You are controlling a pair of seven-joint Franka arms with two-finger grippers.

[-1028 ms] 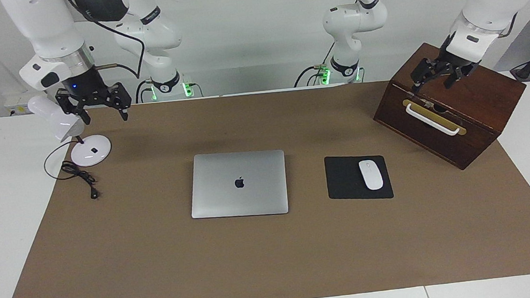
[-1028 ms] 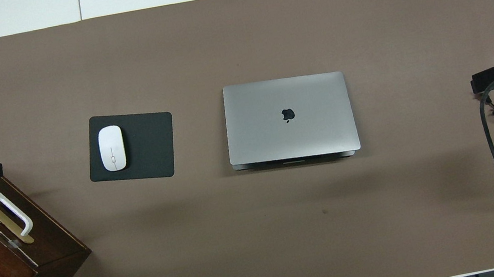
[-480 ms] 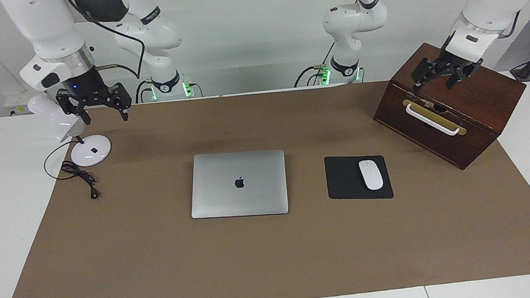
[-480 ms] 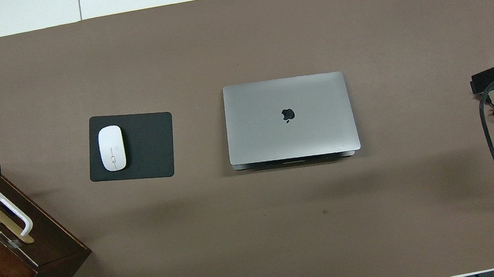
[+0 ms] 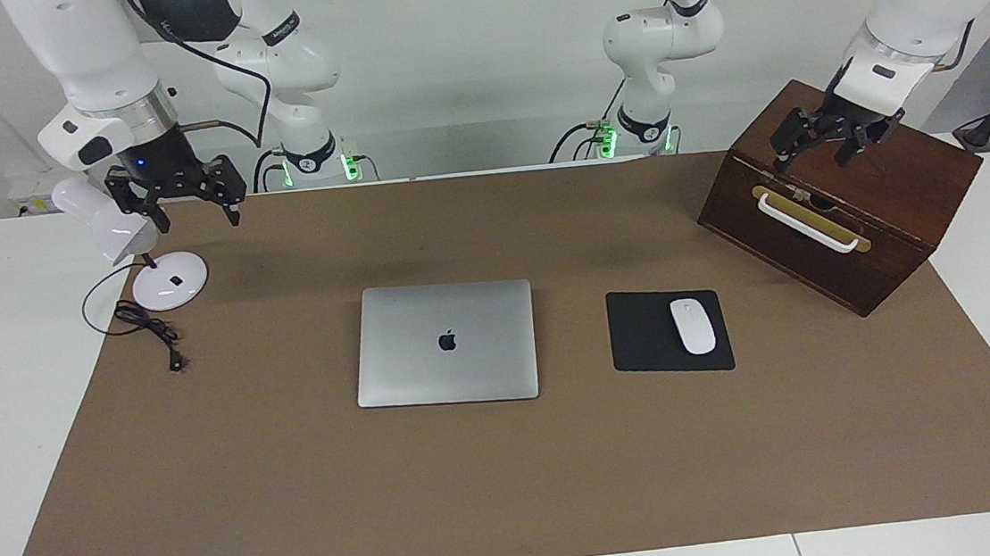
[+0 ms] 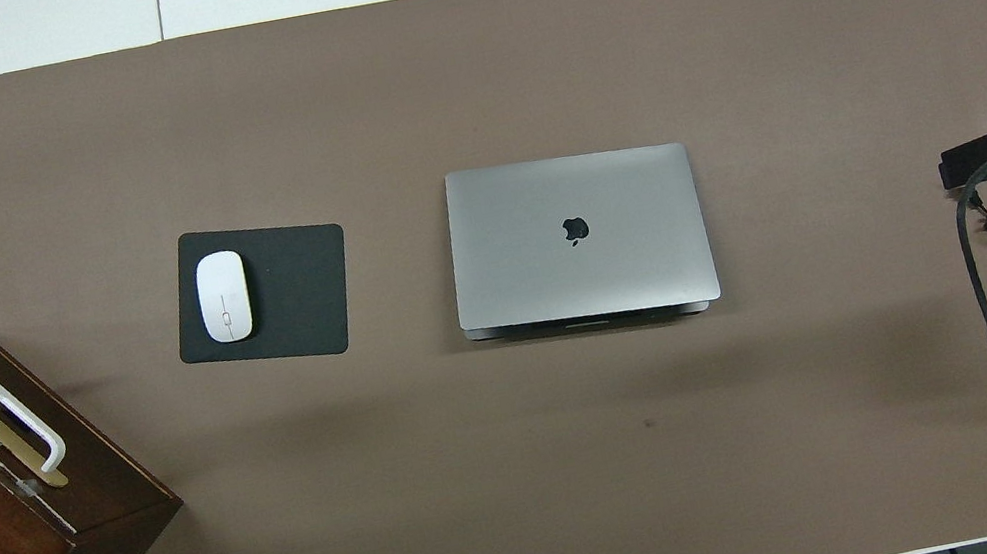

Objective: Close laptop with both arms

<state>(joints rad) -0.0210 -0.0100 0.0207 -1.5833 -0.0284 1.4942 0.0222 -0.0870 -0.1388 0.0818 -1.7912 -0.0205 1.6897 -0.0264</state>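
The laptop lies flat with its lid down in the middle of the brown-covered bench, so the closing looks done. Over the last second almost nothing changes: the left claw, spread and empty, drifts slightly sideways over the wooden box, well away from the laptop. The right claw, also spread and empty, hangs unmoved above the lamp, well apart from the laptop.
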